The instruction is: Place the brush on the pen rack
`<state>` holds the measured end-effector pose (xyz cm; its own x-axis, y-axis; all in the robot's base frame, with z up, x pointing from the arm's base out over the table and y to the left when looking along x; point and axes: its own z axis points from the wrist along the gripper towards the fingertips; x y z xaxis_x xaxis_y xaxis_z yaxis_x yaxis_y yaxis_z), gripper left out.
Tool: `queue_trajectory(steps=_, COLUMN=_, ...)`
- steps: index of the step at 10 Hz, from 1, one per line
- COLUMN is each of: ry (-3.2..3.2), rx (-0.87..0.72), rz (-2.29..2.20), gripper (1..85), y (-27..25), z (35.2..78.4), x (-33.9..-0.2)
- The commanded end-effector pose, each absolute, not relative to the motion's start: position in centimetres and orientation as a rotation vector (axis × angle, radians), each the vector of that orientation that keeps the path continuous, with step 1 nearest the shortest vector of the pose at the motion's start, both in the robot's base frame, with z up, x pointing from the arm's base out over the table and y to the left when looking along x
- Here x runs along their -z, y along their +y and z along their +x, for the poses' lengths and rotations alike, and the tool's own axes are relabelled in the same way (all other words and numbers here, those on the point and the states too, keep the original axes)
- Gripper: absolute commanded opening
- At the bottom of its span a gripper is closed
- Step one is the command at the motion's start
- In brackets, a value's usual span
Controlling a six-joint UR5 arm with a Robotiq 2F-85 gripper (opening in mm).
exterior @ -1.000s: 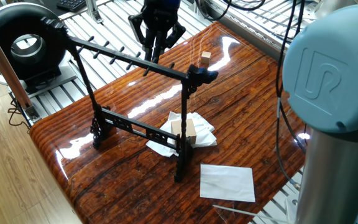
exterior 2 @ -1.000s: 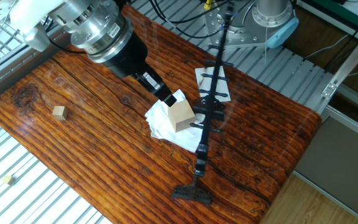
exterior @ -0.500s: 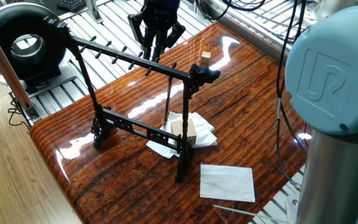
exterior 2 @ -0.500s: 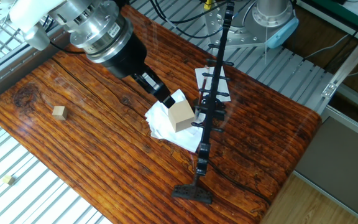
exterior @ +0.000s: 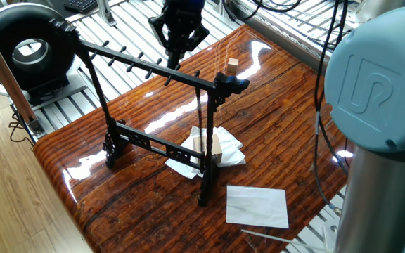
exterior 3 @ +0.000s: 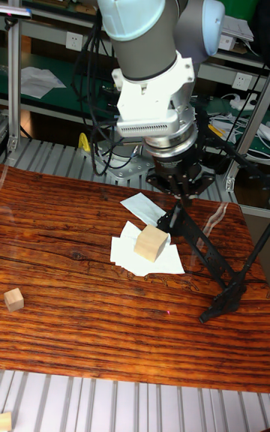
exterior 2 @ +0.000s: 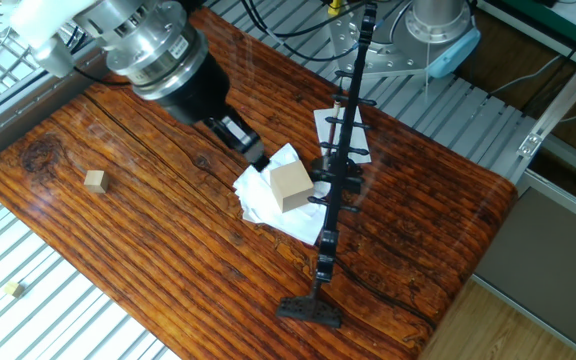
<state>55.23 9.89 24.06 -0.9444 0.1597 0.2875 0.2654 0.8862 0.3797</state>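
Hanging from the pen rack's (exterior: 146, 68) top bar over the tabletop's middle, the brush (exterior: 199, 123) could swing off its peg if the gripper (exterior: 176, 53) alongside, its finger spread unreadable, nudges the bar.

The pen rack (exterior: 153, 133) stands across the middle of the counter (exterior: 280, 133), its peg-lined top bar and lower crossbar barring any straight pass from one side to the other, and the brush (exterior: 200, 119) hangs from the bar near its right post. Just beside that post a wooden block (exterior 2: 290, 186) on crumpled white paper (exterior 2: 258, 200) sits on the counter. The end effector (exterior: 176, 53) hovers beside the bar; open wood lies around the small cube (exterior 2: 94, 180).
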Motion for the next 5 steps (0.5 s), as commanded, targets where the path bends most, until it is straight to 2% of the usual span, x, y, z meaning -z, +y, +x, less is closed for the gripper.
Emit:
queue_trajectory(steps=1, ry=-2.896, rx=0.485, rz=-0.274, gripper=1.7, y=6.2, z=56.3, x=-23.0)
queue_trajectory(steps=2, ry=-2.929, rx=0.360, rz=-0.222, gripper=1.3, y=3.7, z=56.4, x=-21.8)
queue_trajectory(steps=5, ry=-3.023, rx=0.331, rz=-0.112, gripper=1.3, y=1.4, z=58.5, x=-19.7)
